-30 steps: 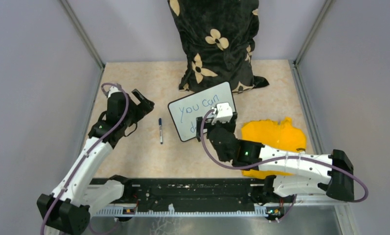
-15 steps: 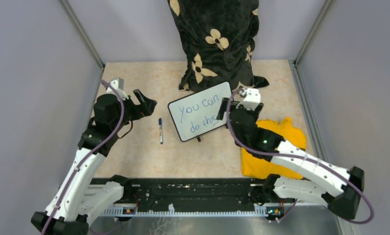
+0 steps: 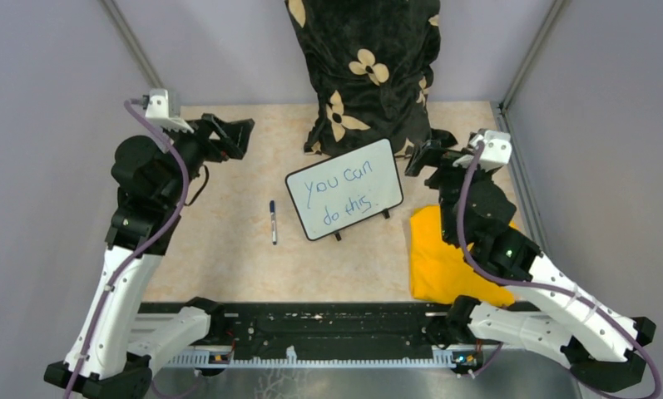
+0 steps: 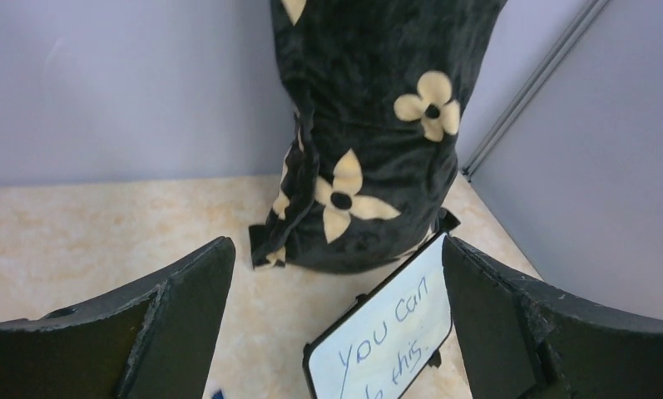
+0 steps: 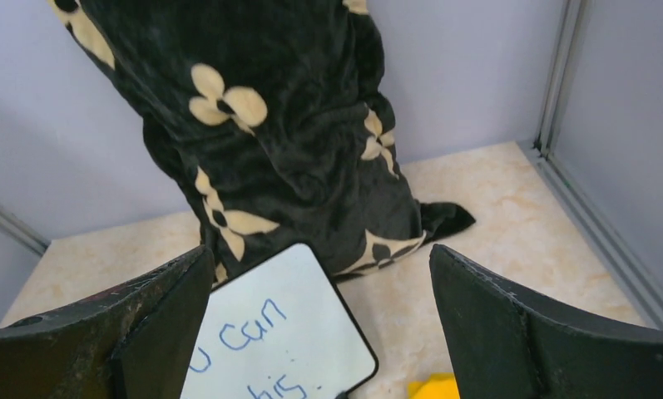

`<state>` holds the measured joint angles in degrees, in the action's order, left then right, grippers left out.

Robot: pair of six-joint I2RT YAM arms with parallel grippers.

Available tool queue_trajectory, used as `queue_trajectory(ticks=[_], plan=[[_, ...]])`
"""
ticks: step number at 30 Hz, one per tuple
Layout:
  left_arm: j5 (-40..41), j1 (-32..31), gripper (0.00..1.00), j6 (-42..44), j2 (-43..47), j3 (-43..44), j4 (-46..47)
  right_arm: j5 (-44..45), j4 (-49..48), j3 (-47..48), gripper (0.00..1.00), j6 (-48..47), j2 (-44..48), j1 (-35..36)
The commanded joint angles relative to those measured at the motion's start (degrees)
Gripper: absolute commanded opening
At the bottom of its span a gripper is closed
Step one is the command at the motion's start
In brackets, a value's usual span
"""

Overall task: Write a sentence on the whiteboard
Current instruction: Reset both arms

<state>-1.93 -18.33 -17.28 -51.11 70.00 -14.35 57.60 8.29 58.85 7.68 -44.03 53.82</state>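
Note:
The whiteboard (image 3: 344,189) lies tilted at the middle of the table, with thin black rim and small feet. The sentence (image 3: 345,194), "You can do this." in blue ink on two lines, fills it. My left gripper (image 3: 238,137) hovers high at the far left, open and empty, well away from the board. To the right of the board's far corner my right gripper (image 3: 424,156) is raised, also open and empty. In the left wrist view the whiteboard (image 4: 386,341) shows between the wide jaws of the gripper (image 4: 336,245). The right wrist view shows the whiteboard (image 5: 278,341) below the gripper (image 5: 321,249).
A capped marker (image 3: 272,221) lies on the table just left of the board. A yellow cloth (image 3: 444,266) sits at the right under my right arm. A black flowered cushion (image 3: 365,75) leans on the back wall behind the board. Grey walls close in on both sides.
My right gripper has lifted off the board's lower right and swung to the right and back. My left arm has risen and drawn toward the far left. Board and marker have not moved.

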Motion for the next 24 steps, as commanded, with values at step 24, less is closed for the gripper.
queue_trajectory(ticks=[24], plan=[[-7.6,-0.6,0.99,-0.5,-6.9,7.4,4.0,3.0,-30.3,-3.8,0.99,-24.7,-5.1,15.3]])
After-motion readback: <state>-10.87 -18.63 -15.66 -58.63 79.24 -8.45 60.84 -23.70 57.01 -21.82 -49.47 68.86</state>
